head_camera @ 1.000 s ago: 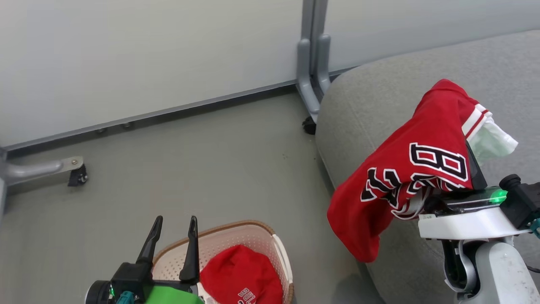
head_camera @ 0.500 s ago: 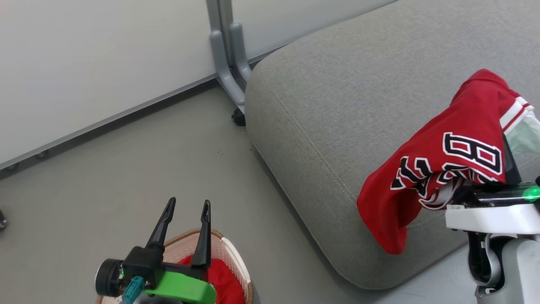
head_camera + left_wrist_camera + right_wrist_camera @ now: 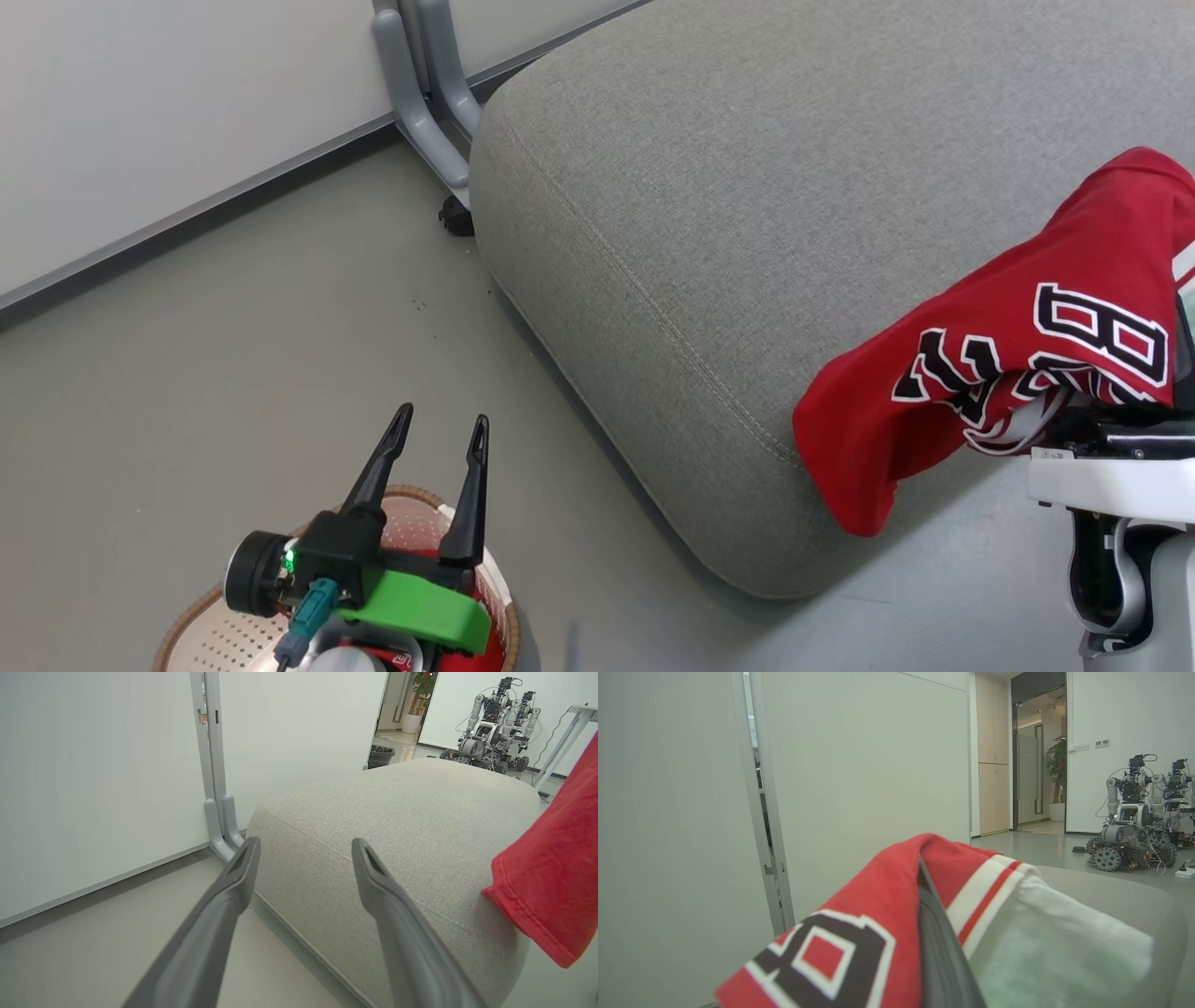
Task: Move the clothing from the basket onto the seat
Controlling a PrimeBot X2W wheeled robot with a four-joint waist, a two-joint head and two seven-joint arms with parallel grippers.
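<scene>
Item: my right gripper (image 3: 924, 891), fingers closed on a red garment (image 3: 980, 373) with black-and-white lettering. It drapes over them above the near edge of the seat (image 3: 700, 187), its loose end hanging past that edge; whether it touches the seat I cannot tell. Item: my left gripper (image 3: 442, 417), fingers spread wide and holding nothing, off the seat's near left corner, above the basket (image 3: 187, 625). Item: second red garment (image 3: 471, 661), in the basket, on the floor apart from the seat.

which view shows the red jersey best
Head view: the red jersey hangs nearly whole above the seat edge, lettering visible. Left wrist view catches its hem corner; right wrist view, a close fold with striped trim.
</scene>
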